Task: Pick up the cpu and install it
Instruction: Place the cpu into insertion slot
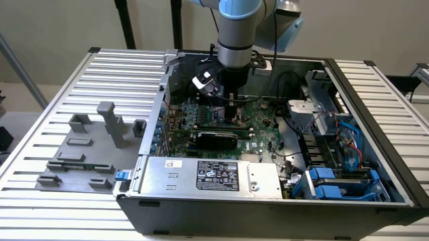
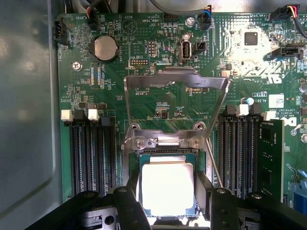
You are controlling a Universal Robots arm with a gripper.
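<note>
The cpu [image 2: 168, 189] is clamped by two opposite edges between the fingers of the gripper [image 2: 169, 186]. It lies flat directly below the wrist, squared over the open socket [image 2: 144, 157] mid-motherboard [image 2: 158, 112], whose metal latch frame [image 2: 175, 79] is raised beyond it.

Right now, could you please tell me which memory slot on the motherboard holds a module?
The slot farthest from the cpu, in the bank away from the coin cell: a green module stands in it; the rest are empty.
</note>
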